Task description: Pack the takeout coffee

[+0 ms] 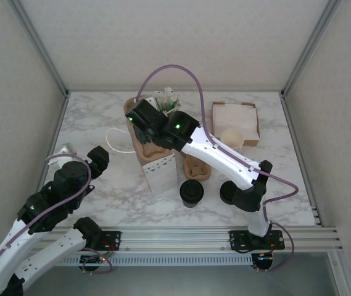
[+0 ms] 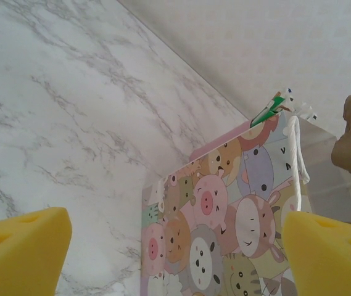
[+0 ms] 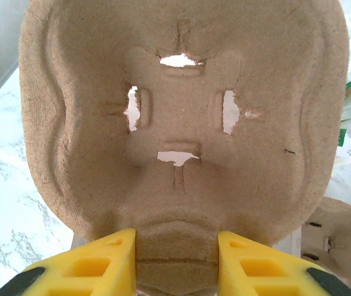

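Pulp cup carrier (image 3: 181,123) pinched by my outstretched right gripper (image 3: 176,250); left gripper (image 2: 175,246), fingers spread, near the table's (image 1: 274,203) left edge.

— What colours do you see on the left?
— My left gripper (image 2: 175,262) has yellow foam pads (image 2: 21,246). The table (image 2: 70,111) is white marble with grey veins. The bag (image 2: 224,228) is printed all over with pastel cartoon animals, pink pigs among them.
— And on the right?
— My right gripper (image 3: 175,250) is yellow too. The cup carrier (image 3: 181,98) is plain tan pulp. The takeout coffee (image 1: 191,192) looks black on top.
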Robot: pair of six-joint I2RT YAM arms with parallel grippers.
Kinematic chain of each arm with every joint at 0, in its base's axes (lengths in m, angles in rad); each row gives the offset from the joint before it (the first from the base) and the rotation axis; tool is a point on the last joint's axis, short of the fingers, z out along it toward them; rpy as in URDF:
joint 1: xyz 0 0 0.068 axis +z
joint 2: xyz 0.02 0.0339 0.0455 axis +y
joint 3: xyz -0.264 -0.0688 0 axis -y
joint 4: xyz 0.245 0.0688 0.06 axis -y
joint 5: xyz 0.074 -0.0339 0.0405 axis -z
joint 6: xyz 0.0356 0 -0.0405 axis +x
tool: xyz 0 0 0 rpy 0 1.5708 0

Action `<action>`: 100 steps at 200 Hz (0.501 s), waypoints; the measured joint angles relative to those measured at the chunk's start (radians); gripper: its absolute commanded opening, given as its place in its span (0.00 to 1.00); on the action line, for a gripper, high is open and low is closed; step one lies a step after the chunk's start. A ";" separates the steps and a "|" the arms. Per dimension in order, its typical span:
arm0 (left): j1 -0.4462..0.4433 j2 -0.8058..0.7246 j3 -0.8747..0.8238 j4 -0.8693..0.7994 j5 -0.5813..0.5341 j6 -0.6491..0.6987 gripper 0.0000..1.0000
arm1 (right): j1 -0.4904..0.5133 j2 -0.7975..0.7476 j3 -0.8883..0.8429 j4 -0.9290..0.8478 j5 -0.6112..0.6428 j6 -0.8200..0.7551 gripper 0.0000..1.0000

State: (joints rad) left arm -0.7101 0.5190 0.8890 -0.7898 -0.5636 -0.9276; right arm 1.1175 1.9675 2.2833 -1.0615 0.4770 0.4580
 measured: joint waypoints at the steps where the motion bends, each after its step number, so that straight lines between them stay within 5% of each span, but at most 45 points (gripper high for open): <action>1: 0.000 0.000 0.000 0.000 0.000 0.000 0.91 | 0.000 0.000 0.000 0.000 0.000 0.000 0.34; 100: 0.005 0.157 0.093 0.011 -0.003 0.014 0.97 | 0.005 0.000 -0.052 -0.045 0.020 0.007 0.33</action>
State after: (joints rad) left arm -0.7055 0.6758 0.9817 -0.7792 -0.5667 -0.9131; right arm 1.1229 1.9675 2.2314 -1.1065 0.4973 0.4652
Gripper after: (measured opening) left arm 0.965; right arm 0.334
